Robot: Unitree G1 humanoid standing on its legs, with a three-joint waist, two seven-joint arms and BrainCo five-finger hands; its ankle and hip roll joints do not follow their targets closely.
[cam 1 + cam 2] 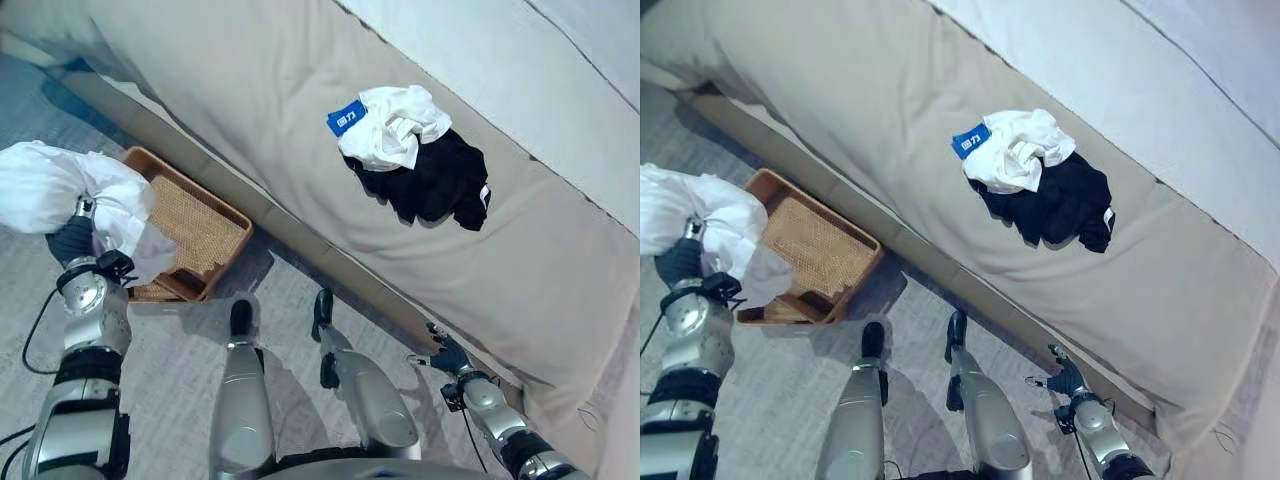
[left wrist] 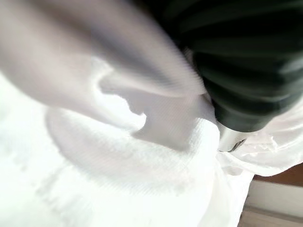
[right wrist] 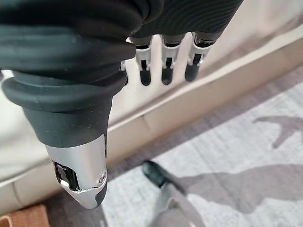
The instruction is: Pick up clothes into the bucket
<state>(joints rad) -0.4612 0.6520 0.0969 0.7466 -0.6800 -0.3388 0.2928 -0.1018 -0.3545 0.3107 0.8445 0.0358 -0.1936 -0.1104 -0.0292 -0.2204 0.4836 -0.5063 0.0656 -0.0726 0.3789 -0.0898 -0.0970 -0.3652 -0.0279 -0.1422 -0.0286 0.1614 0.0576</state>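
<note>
1. While the left robot hand (image 1: 78, 232) is raised beside the basket, a bundle of white cloth (image 1: 60, 190) drapes over it and hides most of its fingers, which are clamped on the cloth.
2. That wicker basket (image 1: 225, 215) sits on the grey carpet (image 1: 170, 350) against the foot of the beige sofa (image 1: 250, 90), partly under the hanging cloth.
3. On the sofa seat lie a white garment (image 1: 392, 128) with a blue tag (image 1: 346, 118) and a black garment (image 1: 440, 182), touching each other.
4. The tag carries white characters too small to read.
5. Low beside the sofa's edge, the right robot hand (image 3: 163, 66) hangs with fingers straight and apart, holding nothing.
</note>
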